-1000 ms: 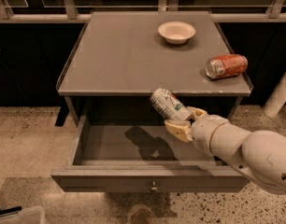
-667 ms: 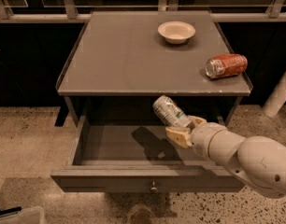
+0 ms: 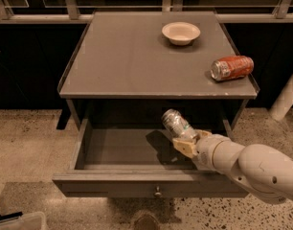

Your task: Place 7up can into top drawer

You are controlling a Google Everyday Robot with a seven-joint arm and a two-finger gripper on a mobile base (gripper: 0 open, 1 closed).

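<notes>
Lower than a second ago, the gripper [image 3: 186, 143] has sunk with its load from the level of the tabletop edge into the mouth of the open drawer. Its tan jaws are clenched on the bottom end of the 7up can [image 3: 177, 123]. In my judgement that end grip leaves the can's body free to be set down. The can is tilted, top end up and to the left, hanging above the right half of the top drawer [image 3: 113, 188] without touching its floor, and its shadow lies just to its left. It looks crinkled and silvery, with faint green marks. On the table [image 3: 127, 61], a bowl [image 3: 181, 32] and an orange-red can [image 3: 231, 67] sit well apart from the work.
</notes>
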